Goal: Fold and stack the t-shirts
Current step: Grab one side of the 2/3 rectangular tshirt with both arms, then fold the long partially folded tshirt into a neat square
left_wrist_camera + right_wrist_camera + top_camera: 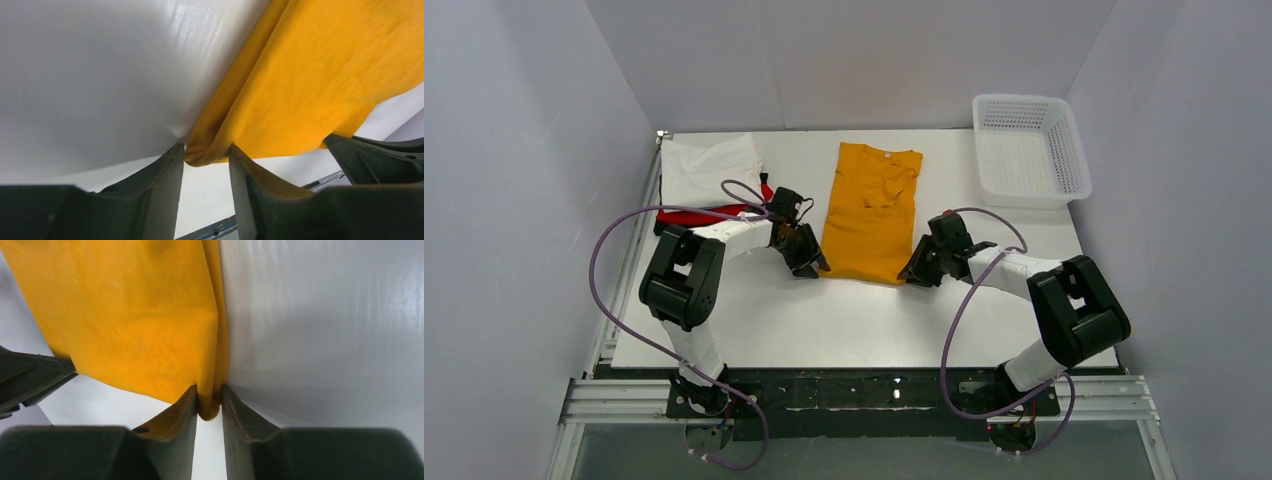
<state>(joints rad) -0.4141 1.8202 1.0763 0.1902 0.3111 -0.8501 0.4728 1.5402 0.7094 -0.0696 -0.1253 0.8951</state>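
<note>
The mustard-orange t-shirt (869,210) lies flat mid-table, folded into a long strip with its neck at the far end. My left gripper (809,262) is at its near-left corner. In the left wrist view the jaws stand apart with the loosely bunched corner (206,152) between the fingertips (172,160). My right gripper (914,272) is at the near-right corner. In the right wrist view its jaws (209,400) pinch the shirt's folded edge (210,407). A folded white t-shirt (709,168) lies on a red one (692,216) at the back left. I see a black shirt beneath the red one.
A white plastic lattice basket (1029,150) stands at the back right by the wall. White walls close in the table on the left, back and right. A metal rail runs along the near edge in front of the arm bases.
</note>
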